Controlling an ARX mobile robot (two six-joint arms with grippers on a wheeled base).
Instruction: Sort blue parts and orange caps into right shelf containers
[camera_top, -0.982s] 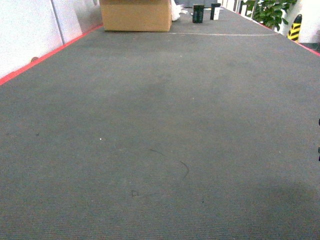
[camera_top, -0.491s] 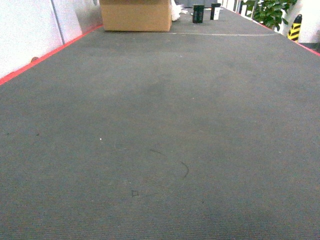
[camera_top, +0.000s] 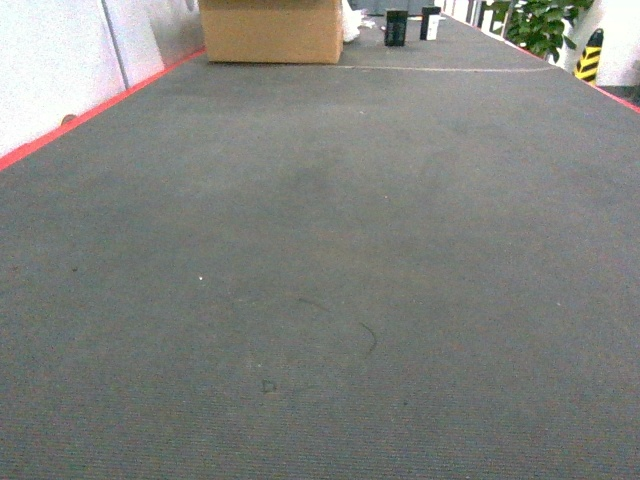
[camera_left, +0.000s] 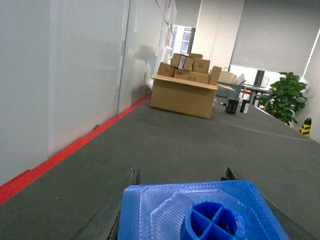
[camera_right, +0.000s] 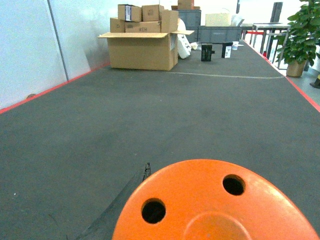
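Observation:
In the left wrist view a bright-blue part (camera_left: 200, 210) with a round crossed boss fills the bottom. My left gripper (camera_left: 182, 175) is shut on it, and both dark fingertips (camera_left: 134, 174) poke out just past its far edge. The right wrist view shows a rounded orange cap (camera_right: 200, 200) with two holes. My right gripper (camera_right: 212, 172) is shut on it; only the left fingertip (camera_right: 146, 167) shows, the other is hidden behind the cap. Neither gripper appears in the head view. The right shelf containers are out of view.
A grey carpet-covered table top stretches ahead. An open cardboard box (camera_top: 270, 30) stands far ahead on the left, near a white wall with a red line (camera_top: 90, 115). Two small dark objects (camera_top: 397, 28), a plant (camera_top: 540, 25) and a yellow-black post (camera_top: 590, 55) stand at the far right.
A dark bit at the right edge of the head view a second ago is gone, and the shadow at the bottom right has faded. The table scene is otherwise the same.

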